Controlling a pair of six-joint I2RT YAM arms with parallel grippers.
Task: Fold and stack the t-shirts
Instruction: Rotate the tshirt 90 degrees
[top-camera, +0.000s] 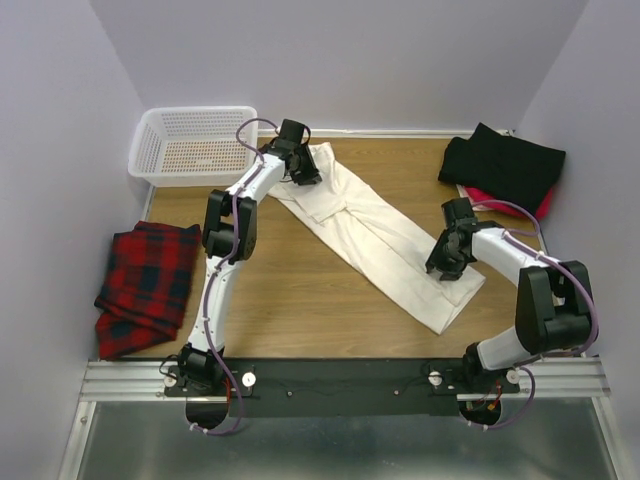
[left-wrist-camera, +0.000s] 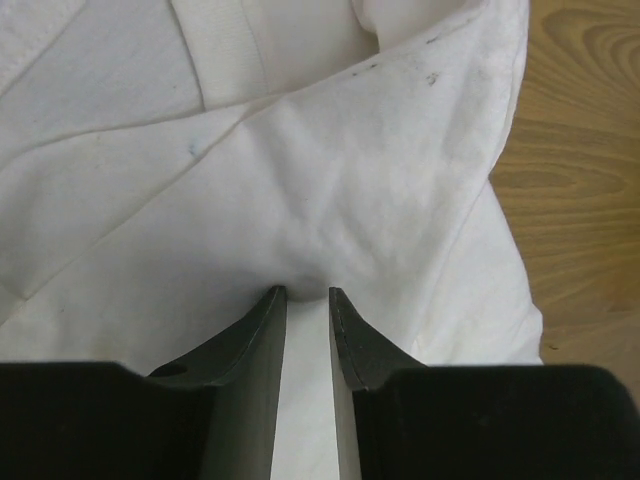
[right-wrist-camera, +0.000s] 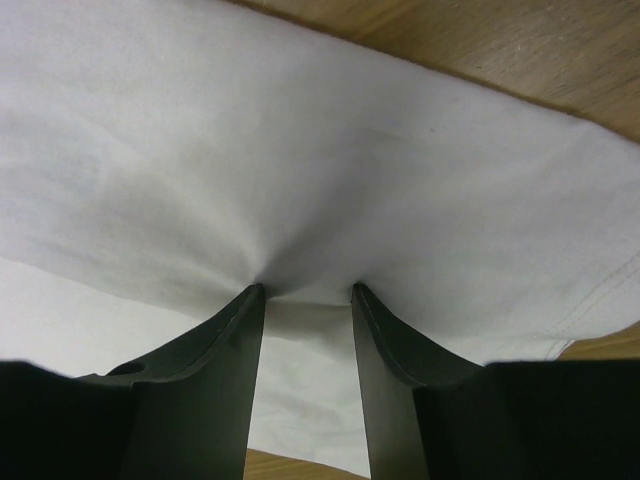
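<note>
The cream-white t-shirt (top-camera: 380, 240) lies as a long narrow strip slanting across the surface (top-camera: 300, 310), apparently folded lengthwise but not yet end to end; the left hand (top-camera: 303, 168) pinches cloth near its collar end, the right hand (top-camera: 447, 268) holds its fingers apart on the cloth at its hem end; the black t-shirt (top-camera: 500, 160) sits folded on the red t-shirt (top-camera: 547, 207) in the far right corner; a cross fold and the stacking seem left.

Cream-white t-shirt (top-camera: 380, 240), black shirt (top-camera: 500, 165), red-black plaid cloth (top-camera: 145, 285)
</note>
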